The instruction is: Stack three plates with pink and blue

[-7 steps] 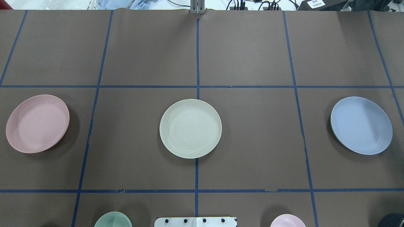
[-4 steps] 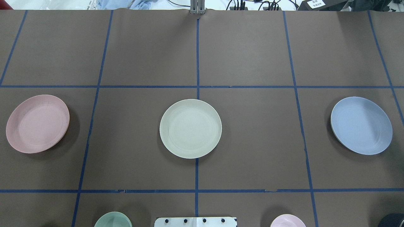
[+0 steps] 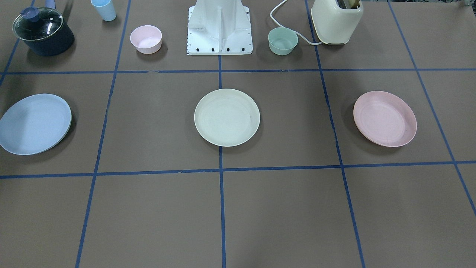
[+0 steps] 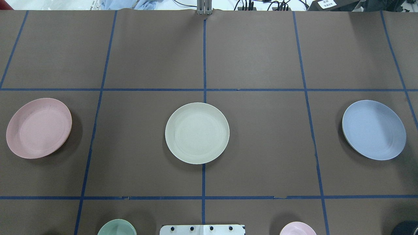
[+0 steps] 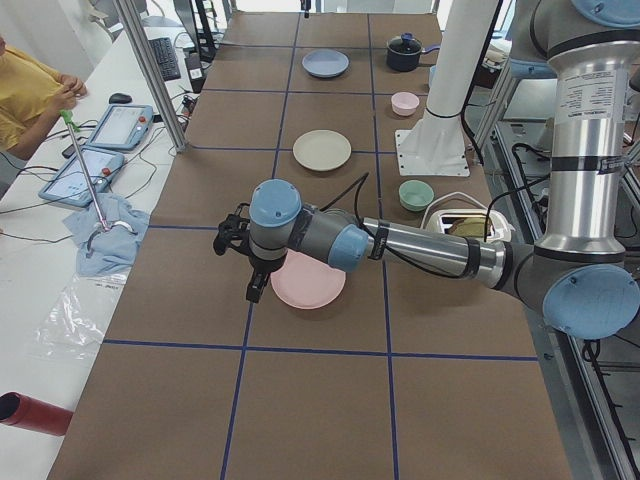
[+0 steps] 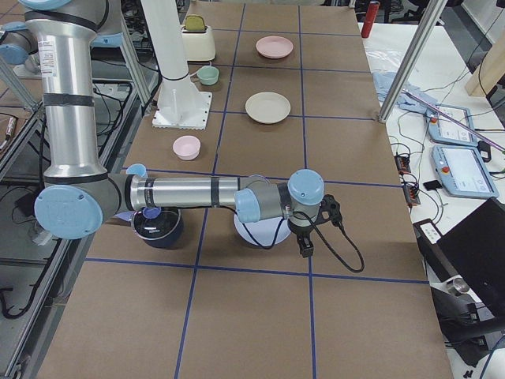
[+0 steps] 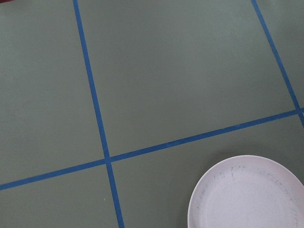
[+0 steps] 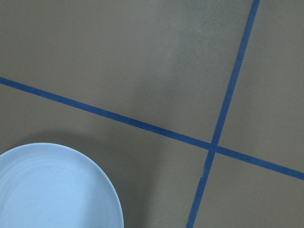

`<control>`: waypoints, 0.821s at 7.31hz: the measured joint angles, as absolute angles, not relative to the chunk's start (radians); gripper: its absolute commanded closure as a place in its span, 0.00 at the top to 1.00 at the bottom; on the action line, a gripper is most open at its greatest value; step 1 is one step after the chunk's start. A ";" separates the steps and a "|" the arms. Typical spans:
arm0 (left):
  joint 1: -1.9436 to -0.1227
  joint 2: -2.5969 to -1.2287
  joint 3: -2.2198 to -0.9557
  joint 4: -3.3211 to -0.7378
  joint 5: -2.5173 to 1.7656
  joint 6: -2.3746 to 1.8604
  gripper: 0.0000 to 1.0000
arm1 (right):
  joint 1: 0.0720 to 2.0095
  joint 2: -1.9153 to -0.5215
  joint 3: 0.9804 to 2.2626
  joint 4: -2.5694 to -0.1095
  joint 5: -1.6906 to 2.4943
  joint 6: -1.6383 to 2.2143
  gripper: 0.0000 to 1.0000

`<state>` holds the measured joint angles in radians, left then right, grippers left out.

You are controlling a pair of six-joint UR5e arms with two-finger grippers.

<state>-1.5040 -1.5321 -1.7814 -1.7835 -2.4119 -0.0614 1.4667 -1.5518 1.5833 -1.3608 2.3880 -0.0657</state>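
three plates lie well apart in a row on the tabletop (image 4: 254, 52): one pink plate (image 4: 39, 128) by the left edge, one cream plate (image 4: 197, 133) at centre, one blue plate (image 4: 374, 130) by the right edge, broad brown cover between. none has shifted in the last second. the left arm (image 5: 420, 245) hangs by the pink, the right arm (image 6: 181, 192) seemingly over the blue; their jaws' state cannot be told.

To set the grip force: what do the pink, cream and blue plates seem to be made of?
The pink plate, cream-white plate and blue plate: probably matte plastic or a fibre composite, not glazed ceramic. The sign: dull surfaces with no bright highlights, faint specks on the pink one.
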 measured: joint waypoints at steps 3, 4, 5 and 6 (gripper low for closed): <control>-1.313 -1.525 -1.689 -1.863 -2.412 -0.097 1.00 | 1.432 -1.566 1.579 -1.329 2.390 -0.064 1.00; -1.270 -1.530 -1.602 -1.954 -2.413 -0.124 0.99 | 1.427 -1.572 1.577 -1.328 2.389 -0.065 1.00; -1.228 -1.542 -1.534 -2.033 -2.413 -0.194 0.99 | 1.424 -1.574 1.575 -1.327 2.389 -0.065 1.00; -1.191 -1.555 -1.491 -2.082 -2.411 -0.272 0.99 | 1.423 -1.575 1.574 -1.327 2.390 -0.065 1.00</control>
<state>-1.1912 -1.5549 -1.4911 -2.0816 -2.4115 -0.2720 1.4228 -1.5752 1.5744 -1.3270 2.3899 -0.0648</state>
